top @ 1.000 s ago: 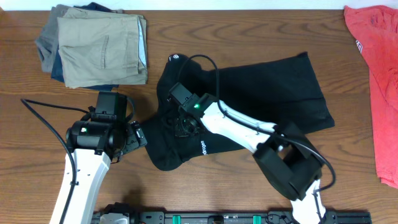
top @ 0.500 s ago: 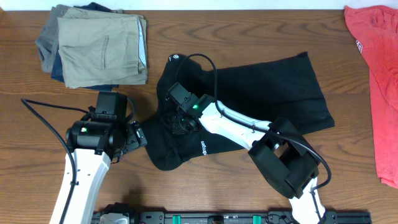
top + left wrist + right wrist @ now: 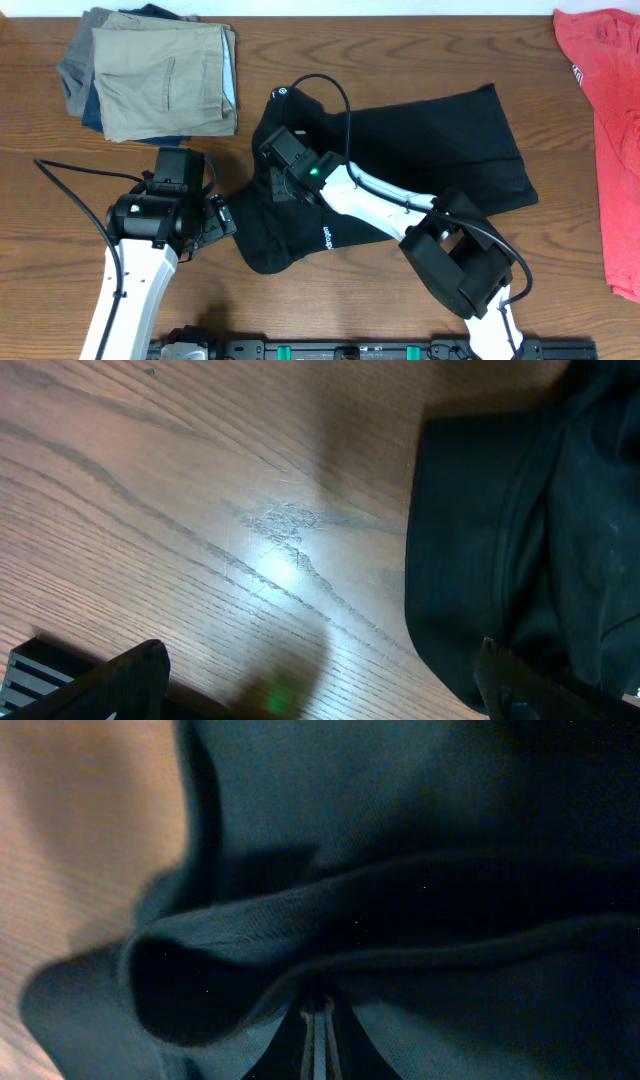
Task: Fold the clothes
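Observation:
The black garment (image 3: 420,150) lies spread across the table's middle, with a small white round logo (image 3: 281,94) at its upper left edge. My right gripper (image 3: 277,185) is shut on a fold of this black fabric near its left side; the right wrist view shows the pinched fold (image 3: 300,935) lifted above my closed fingers (image 3: 318,1030). My left gripper (image 3: 222,222) is open and empty, raised well above bare wood just left of the garment's lower left edge (image 3: 480,560). Its fingertips (image 3: 320,680) straddle the table with the black cloth beside the right finger.
A stack of folded tan, grey and blue trousers (image 3: 160,75) sits at the back left. A red-coral shirt (image 3: 605,110) lies along the right edge. A black cable (image 3: 70,185) trails left of my left arm. A black rail (image 3: 380,350) runs along the front edge.
My right gripper has moved up and a little left over the garment, drawing the pinched fabric toward the logo. The left arm has not moved.

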`<state>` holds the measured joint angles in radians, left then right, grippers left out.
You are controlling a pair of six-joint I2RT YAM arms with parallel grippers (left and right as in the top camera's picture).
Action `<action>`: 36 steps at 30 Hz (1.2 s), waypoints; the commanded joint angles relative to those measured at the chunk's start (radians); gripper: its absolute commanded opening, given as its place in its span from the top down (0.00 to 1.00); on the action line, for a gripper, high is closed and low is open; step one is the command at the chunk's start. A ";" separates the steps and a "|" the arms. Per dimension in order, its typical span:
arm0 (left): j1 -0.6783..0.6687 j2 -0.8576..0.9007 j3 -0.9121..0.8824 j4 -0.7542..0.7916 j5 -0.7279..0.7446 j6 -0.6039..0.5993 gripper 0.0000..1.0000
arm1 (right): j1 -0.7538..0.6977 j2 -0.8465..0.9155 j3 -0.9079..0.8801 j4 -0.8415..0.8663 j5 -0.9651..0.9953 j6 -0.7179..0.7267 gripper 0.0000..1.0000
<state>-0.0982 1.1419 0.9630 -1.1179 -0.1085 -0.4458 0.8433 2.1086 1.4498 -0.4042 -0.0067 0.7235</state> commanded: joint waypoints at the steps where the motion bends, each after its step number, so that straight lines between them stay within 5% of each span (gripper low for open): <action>1: 0.005 0.003 -0.010 0.000 -0.008 -0.005 0.02 | 0.006 0.013 -0.001 0.035 0.037 -0.007 0.95; 10: 0.005 0.003 -0.010 0.000 -0.008 -0.005 0.02 | -0.033 0.015 0.024 0.063 0.124 -0.080 0.92; 16: 0.005 0.009 -0.010 0.001 -0.008 -0.005 0.02 | -0.145 -0.045 0.164 -0.195 0.122 -0.101 0.86; 19: 0.005 0.019 -0.011 0.000 0.001 -0.005 0.02 | -0.210 -0.086 0.255 -0.359 0.122 -0.101 0.69; 21: 0.005 0.026 -0.011 0.000 0.016 -0.005 0.02 | -0.256 -0.117 0.309 -0.465 0.120 -0.123 0.35; 24: 0.005 0.044 -0.011 0.001 0.045 0.000 0.02 | -0.327 -0.163 0.362 -0.603 0.120 -0.174 0.02; 34: -0.031 0.118 -0.011 0.087 0.492 0.252 0.01 | -0.640 -0.215 0.357 -0.873 0.142 -0.206 0.01; 36: -0.065 0.132 -0.011 0.115 0.510 0.251 0.09 | -0.705 -0.213 0.335 -0.896 0.137 -0.207 0.01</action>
<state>-0.1268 1.2572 0.9596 -1.0203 0.2699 -0.2623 0.2123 1.8870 1.8084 -1.2789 0.1150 0.5362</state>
